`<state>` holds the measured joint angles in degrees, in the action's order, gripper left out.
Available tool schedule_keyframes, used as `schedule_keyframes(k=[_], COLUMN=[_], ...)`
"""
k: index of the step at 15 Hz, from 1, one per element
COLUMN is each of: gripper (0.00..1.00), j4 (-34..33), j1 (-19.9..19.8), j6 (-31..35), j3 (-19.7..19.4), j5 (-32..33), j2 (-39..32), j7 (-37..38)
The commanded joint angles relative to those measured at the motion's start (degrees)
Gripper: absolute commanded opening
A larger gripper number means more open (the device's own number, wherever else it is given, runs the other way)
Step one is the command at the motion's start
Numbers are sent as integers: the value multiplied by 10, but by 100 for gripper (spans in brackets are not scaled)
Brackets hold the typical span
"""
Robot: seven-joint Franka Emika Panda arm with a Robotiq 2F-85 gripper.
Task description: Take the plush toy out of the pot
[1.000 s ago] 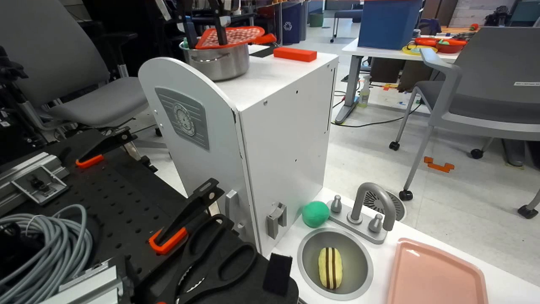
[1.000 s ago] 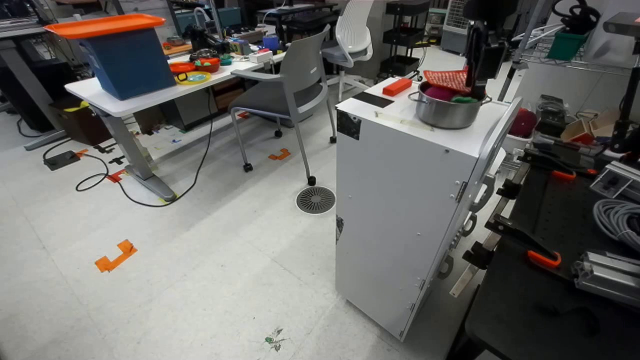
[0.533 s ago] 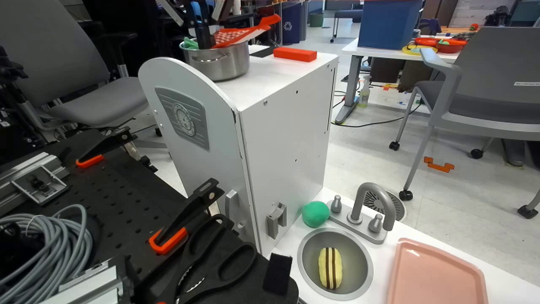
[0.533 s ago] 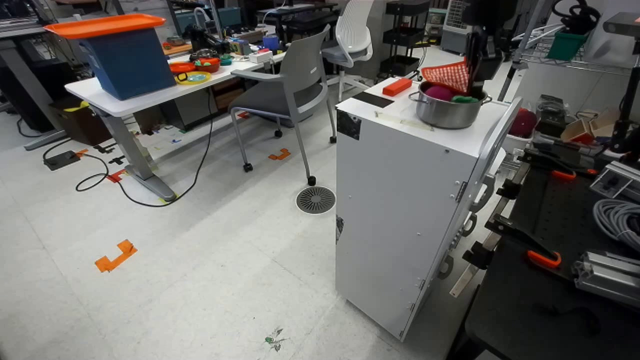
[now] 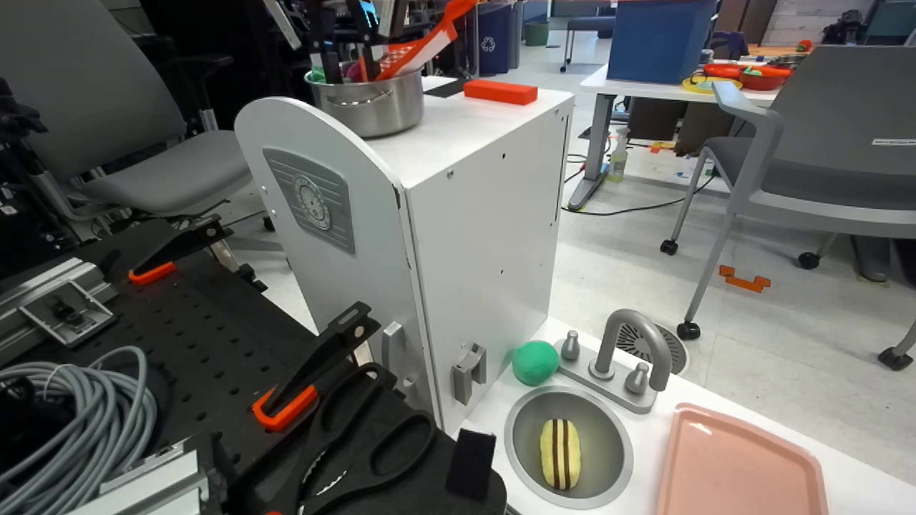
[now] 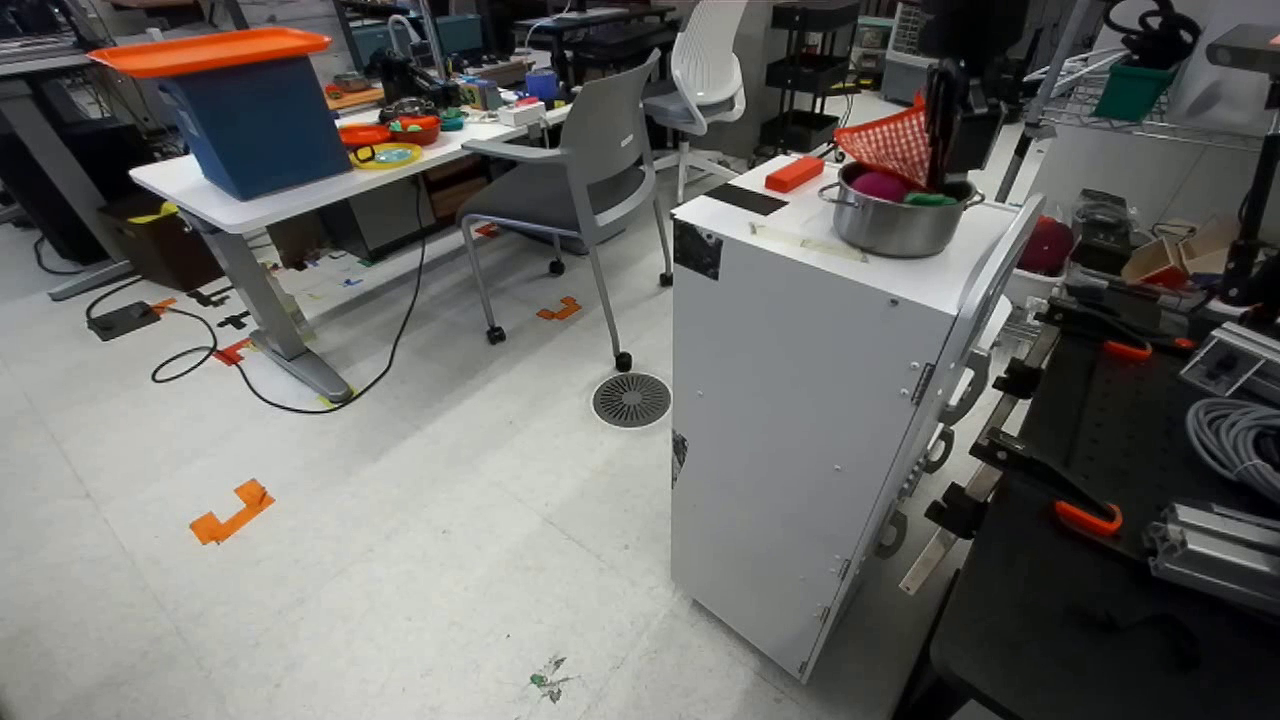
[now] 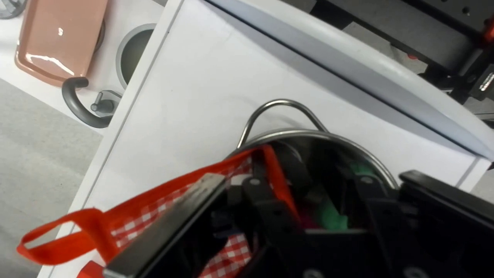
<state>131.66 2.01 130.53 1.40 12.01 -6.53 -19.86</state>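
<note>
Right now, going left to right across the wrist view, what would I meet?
Tray, sink, pot with the toy inside, then a red piece at the picture's right edge. I leave out the potholder and tap: they overlap others, so their place is unclear.

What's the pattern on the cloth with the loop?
Red-and-white check with a plain orange-red border; the cloth shows best in the wrist view.

Green ball (image 5: pixel 535 363) beside sink (image 5: pixel 602 452), pink tray (image 5: pixel 744 465) nearby.
</note>
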Motion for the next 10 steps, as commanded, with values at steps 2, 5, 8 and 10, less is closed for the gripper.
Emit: schedule_keyframes(k=[2,5,8,10], gripper=[80,99,100,100], j4=[-10,-10,-9,-9], j1=[-3,-3,-3,-3], j6=[-2,-3,-3,-2], j3=[4,4,4,5], j5=[4,1,1,1], j2=[-4,-3,-2,-1], j7=[-10,-13,-15,-17])
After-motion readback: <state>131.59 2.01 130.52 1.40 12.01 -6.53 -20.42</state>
